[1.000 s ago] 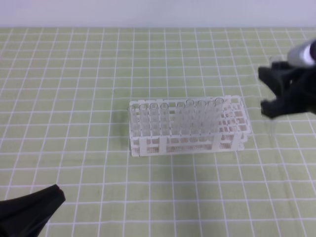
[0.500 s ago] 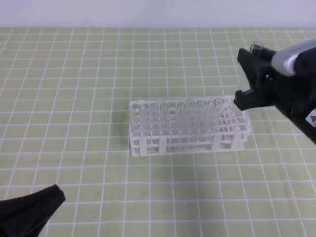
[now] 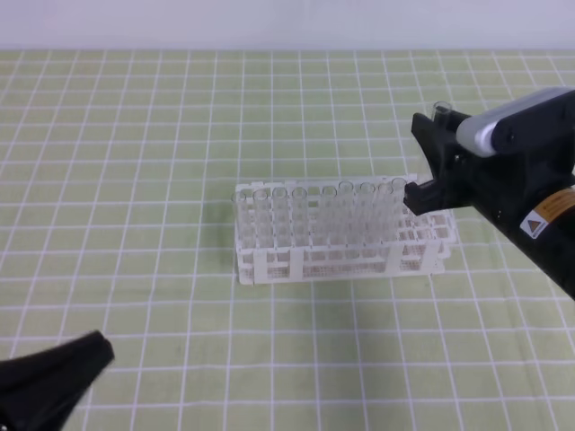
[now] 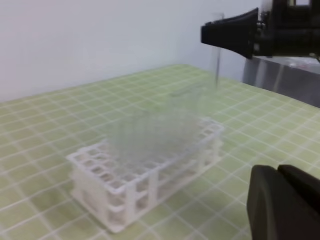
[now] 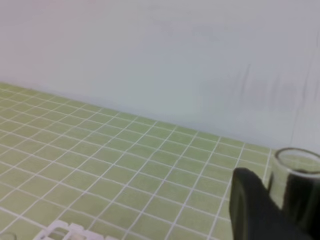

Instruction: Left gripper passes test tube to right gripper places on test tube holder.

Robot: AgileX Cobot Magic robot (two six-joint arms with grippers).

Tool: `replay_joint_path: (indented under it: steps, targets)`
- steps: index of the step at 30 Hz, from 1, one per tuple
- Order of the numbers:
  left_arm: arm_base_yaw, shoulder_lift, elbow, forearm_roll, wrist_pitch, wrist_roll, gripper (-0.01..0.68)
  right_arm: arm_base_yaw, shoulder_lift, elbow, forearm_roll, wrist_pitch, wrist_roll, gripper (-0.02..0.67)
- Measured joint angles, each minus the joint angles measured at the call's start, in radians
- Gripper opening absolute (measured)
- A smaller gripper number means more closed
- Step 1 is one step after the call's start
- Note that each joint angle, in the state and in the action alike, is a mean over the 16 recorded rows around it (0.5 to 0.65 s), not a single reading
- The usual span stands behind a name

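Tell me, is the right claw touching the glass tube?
Touching. The left wrist view shows the right claw pinching the test tube, which hangs below it.

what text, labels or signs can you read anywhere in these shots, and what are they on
No words or numbers can be read in any view.
Orange label with a small warning triangle on the black right arm behind the right gripper: its print is too small and blurred to read.

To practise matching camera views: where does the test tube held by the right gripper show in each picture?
Exterior high: test tube, rim above the right gripper, right of centre.
Left wrist: top right, hanging below the gripper.
Right wrist: bottom right, rim only.
Shared landmark: white rack.
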Motion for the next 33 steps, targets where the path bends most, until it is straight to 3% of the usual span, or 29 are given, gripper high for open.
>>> replay_joint_path:
  steps: [5,14,18,24,33]
  targets:
    - [0.162,-0.035,0.0,0.001,-0.002,0.0,-0.003,0.0,0.048,0.0,-0.008,-0.045,0.0,0.108]
    - [0.588,-0.123,0.001,-0.002,-0.01,0.001,-0.003,0.0,0.105,0.0,-0.025,-0.085,0.0,0.108]
    - [0.722,-0.147,0.008,-0.007,-0.022,0.0,-0.003,0.0,0.12,0.001,-0.031,-0.092,0.0,0.108]
    - [0.82,-0.165,0.039,-0.013,-0.043,0.0,-0.003,0.0,0.136,0.006,-0.036,-0.099,0.0,0.108]
    - [0.837,-0.244,0.119,-0.016,-0.061,-0.021,-0.003,-0.003,0.165,0.018,-0.026,-0.118,0.0,0.108]
